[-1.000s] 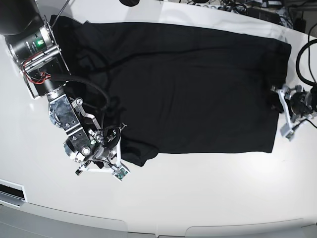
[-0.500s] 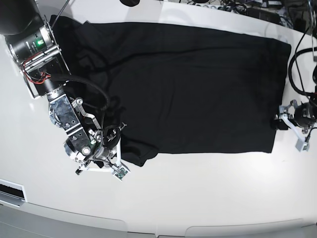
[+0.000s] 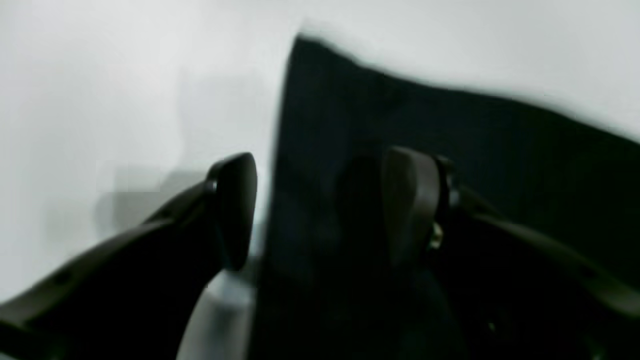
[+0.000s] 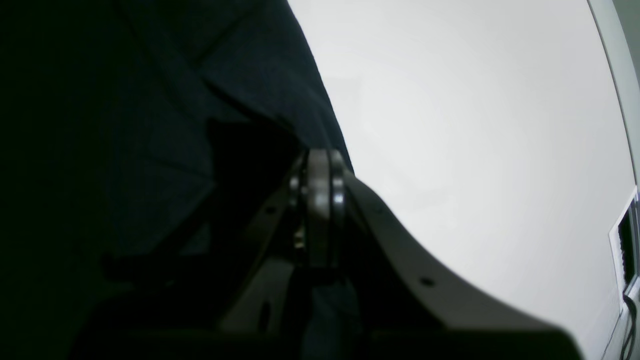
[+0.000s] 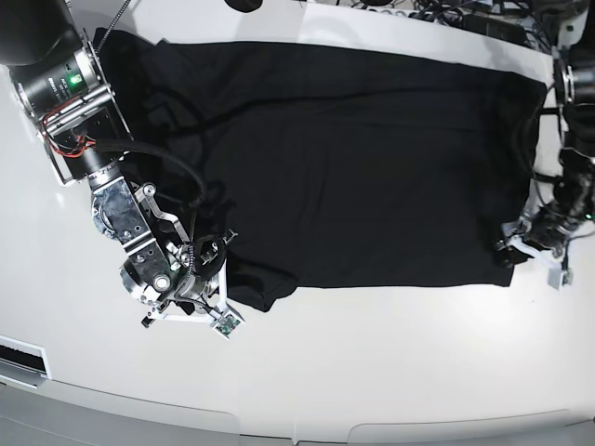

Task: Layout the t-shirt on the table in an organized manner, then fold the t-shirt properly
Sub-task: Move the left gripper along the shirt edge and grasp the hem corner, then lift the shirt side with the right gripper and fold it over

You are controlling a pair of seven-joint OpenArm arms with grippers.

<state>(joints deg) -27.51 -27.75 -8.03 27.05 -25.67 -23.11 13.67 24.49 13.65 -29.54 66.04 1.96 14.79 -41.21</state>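
Note:
The black t-shirt (image 5: 353,167) lies spread nearly flat across the white table (image 5: 372,372), with some wrinkles on its left part. My right gripper (image 5: 198,283) sits at the shirt's lower left sleeve. In the right wrist view this gripper (image 4: 320,197) is shut on the edge of the t-shirt (image 4: 150,100). My left gripper (image 5: 509,253) is at the shirt's lower right corner. In the left wrist view the left gripper (image 3: 320,205) is open and straddles the fabric edge: one finger (image 3: 232,210) is over the table (image 3: 100,75), the other over the t-shirt (image 3: 450,125).
The right arm's motor housing (image 5: 65,88) overlaps the shirt's upper left corner. Cables and gear (image 5: 446,14) crowd the far edge. The table's curved front edge (image 5: 279,423) runs below, with a slotted white part (image 5: 20,358) at the lower left.
My left gripper has moved down along the shirt's right side to its lower right corner and has opened. The right arm and the shirt have not moved.

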